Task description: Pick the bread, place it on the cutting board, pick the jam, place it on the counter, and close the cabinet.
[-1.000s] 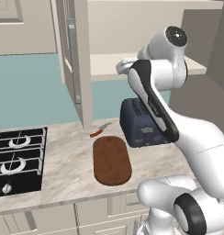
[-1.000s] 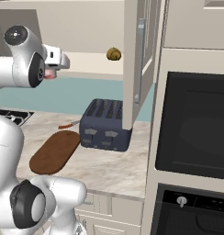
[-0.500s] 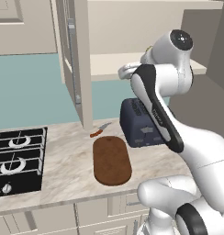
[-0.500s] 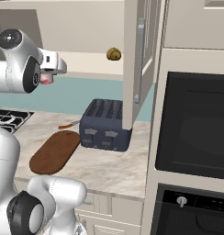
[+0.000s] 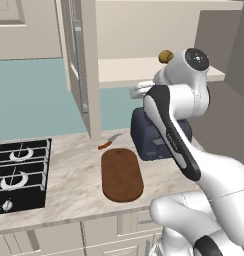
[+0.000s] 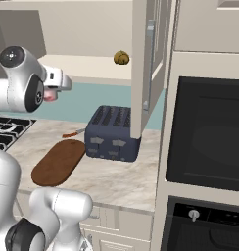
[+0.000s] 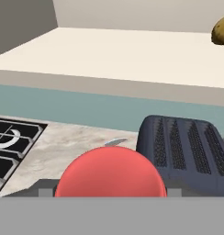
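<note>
1. Hand (image 6: 55, 84) of the white arm is raised above the desk, level with the cupboard shelf. It is pinching the small squat red jam jar (image 6: 50, 96), which bulges as a red dome at the bottom of the hand view (image 7: 111, 172).
2. Below the hand lies the beige marbled stone desk (image 5: 69, 185). The dark brown oblong wooden cutting board (image 5: 122, 175) lies flat on it with nothing on top.
3. Just beyond the board's far end lies a small knife with a red-brown handle and a pale blade (image 5: 109, 142).
4. To the robot's left of the board is the black gas stove (image 5: 19, 172), set into the desk.
5. To the right of the board stands a dark blue-grey four-slot toaster (image 6: 111, 132), near the board but not touching it. The hand hangs to the left of the toaster.
6. Above the toaster, the tall beige wall cupboard stands open. One panelled door with a long silver bar handle (image 5: 81, 65) juts out on the left side, and another (image 6: 146, 63) on the right.
7. On the cupboard's pale shelf (image 7: 109, 50), towards its right side, sits the small round golden-brown bread roll (image 6: 121, 57), well apart from the hand and the jar.
8. Farthest right, beside the open door, a black built-in oven (image 6: 209, 132) is set in a beige column.
</note>
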